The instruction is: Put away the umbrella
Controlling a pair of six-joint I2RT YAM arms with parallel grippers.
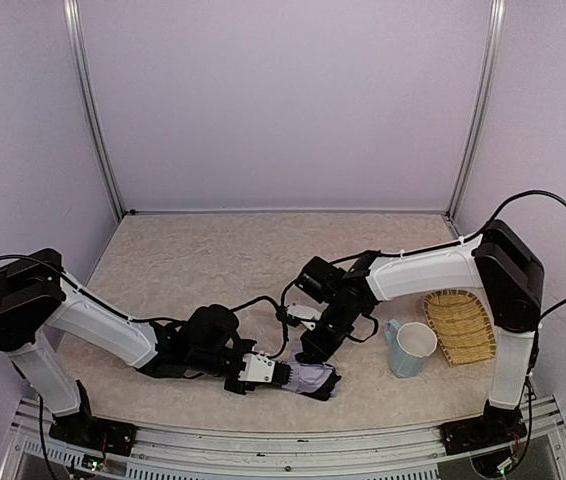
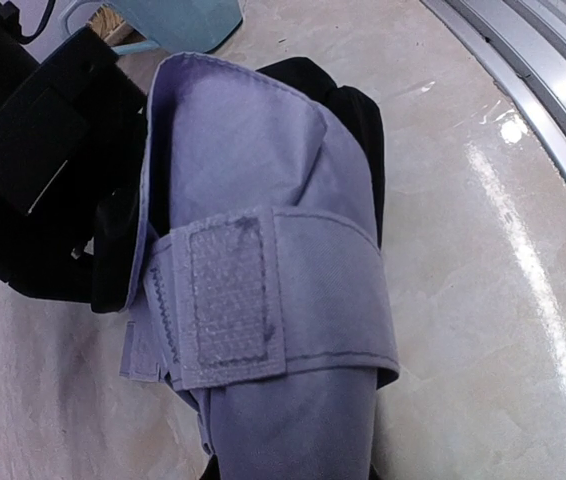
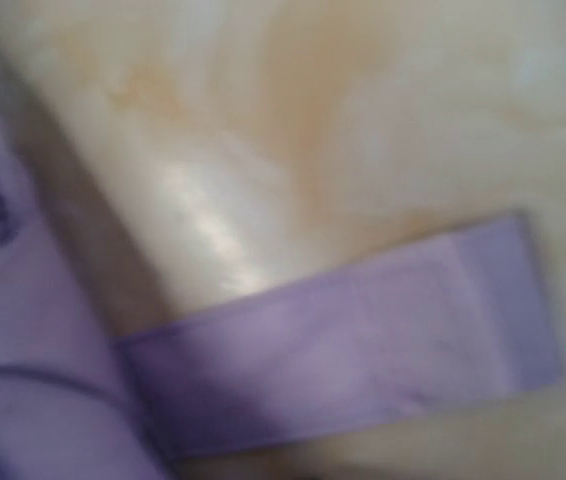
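While flat, umbrella [image 1: 313, 381] in L pincer [image 1: 281, 375].

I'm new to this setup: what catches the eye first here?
The folded lavender umbrella at the table's near middle, where the left gripper and right gripper meet; a Velcro strap crosses it. To the right stand a pale blue mug and a woven basket.

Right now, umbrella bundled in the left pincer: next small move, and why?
Probably the right pincer should draw the loose strap tail around the umbrella and press it onto the bare velcro patch. The left pincer holds the folded bundle, the patch faces out uncovered, and the tail lies flat on the table.
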